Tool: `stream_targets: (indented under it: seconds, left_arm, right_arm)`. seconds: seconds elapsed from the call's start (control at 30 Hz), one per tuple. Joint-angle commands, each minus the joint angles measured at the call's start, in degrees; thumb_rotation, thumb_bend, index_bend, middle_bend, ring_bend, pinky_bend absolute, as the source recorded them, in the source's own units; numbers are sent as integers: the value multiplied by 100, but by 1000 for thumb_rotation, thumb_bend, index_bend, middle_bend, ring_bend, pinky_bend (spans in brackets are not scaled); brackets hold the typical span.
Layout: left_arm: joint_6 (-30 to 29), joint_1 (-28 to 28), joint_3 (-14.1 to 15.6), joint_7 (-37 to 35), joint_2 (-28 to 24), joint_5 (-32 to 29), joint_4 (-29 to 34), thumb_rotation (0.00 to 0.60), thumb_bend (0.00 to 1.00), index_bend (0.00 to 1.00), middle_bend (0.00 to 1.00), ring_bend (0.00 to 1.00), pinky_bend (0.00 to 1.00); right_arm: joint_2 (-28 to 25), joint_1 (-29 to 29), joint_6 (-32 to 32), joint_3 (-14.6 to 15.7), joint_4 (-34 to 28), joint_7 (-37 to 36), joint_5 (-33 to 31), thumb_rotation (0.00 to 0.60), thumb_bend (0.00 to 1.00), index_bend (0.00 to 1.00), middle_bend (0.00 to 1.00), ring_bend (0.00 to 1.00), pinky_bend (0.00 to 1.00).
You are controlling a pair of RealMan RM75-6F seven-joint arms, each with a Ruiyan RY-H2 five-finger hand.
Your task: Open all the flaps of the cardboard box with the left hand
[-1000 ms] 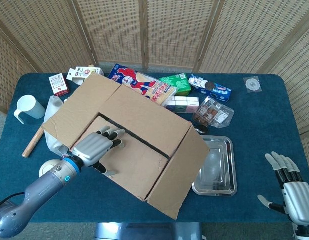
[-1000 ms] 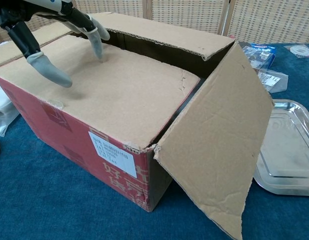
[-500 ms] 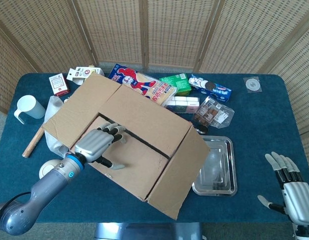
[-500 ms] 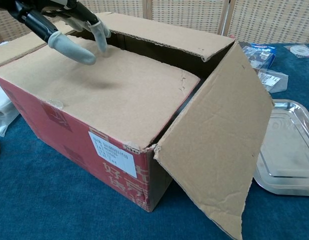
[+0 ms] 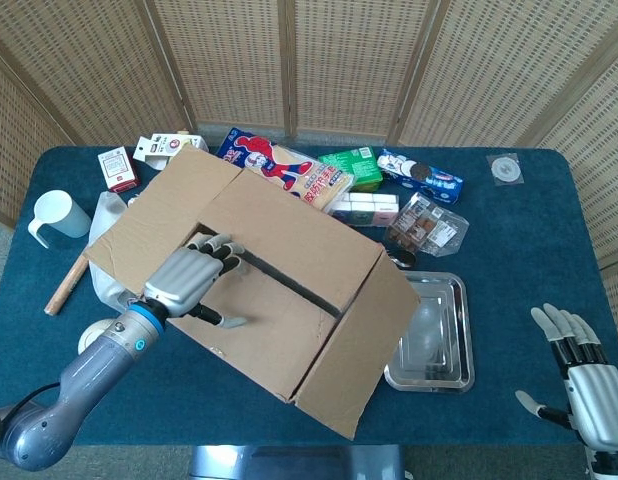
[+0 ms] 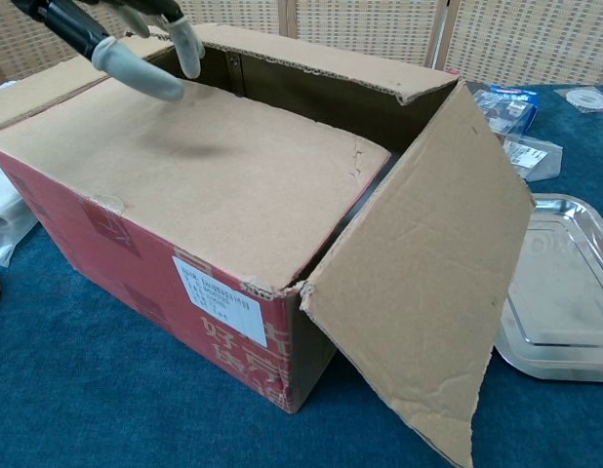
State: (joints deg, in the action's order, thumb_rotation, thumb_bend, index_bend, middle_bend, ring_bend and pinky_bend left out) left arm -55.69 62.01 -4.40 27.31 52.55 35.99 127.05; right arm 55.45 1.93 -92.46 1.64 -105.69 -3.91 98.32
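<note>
left hand [image 5: 186,279] has crept to near flap [image 6: 199,166] edge by the gap, fingers [image 5: 221,244] spread, seemingly gripping nothing

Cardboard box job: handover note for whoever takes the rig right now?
Left hand: over the box top, fingertips at the gap between the two long flaps, holding nothing.
Right hand: idle at the table's near right corner, fingers apart, empty.
Cardboard box: mid-table, red sides.
Done: right end flap hangs open; left end flap is folded out.
Left: near long flap lies flat and closed; far long flap also looks closed. Lift both.
Metal tray sits beside the open flap.
</note>
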Motion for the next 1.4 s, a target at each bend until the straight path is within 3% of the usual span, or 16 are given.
stream_targets:
  seconds: [0.03, 0.5, 0.9, 1.17, 1.4]
  left_arm:
    - [-83, -44, -19, 29, 57, 11, -16, 318, 0, 294, 90, 0, 96]
    - [-465, -125, -94, 326, 171, 53, -139, 313, 0, 267, 35, 0, 91]
    - [-340, -266, 10, 334, 111, 109, -30, 318, 0, 262, 78, 6, 139]
    - [-54, -640, 159, -62, -218, 679, 111, 322, 0, 262, 154, 108, 262]
    - [192, -786, 187, -310, -245, 867, -83, 317, 0, 262, 198, 148, 278]
  right_arm:
    - [-1, 1, -5, 0, -1, -1, 4, 600, 0, 0, 0, 0, 0]
    - [18, -12, 35, -4, 0, 37, -23, 600, 0, 0, 0, 0, 0]
    - [7, -6, 16, -9, 1, 15, -27, 600, 0, 0, 0, 0, 0]
    - [16, -6, 20, 0, -1, 40, -9, 600, 0, 0, 0, 0, 0]
    - [31, -10, 34, 0, -5, 83, -10, 600, 0, 0, 0, 0, 0]
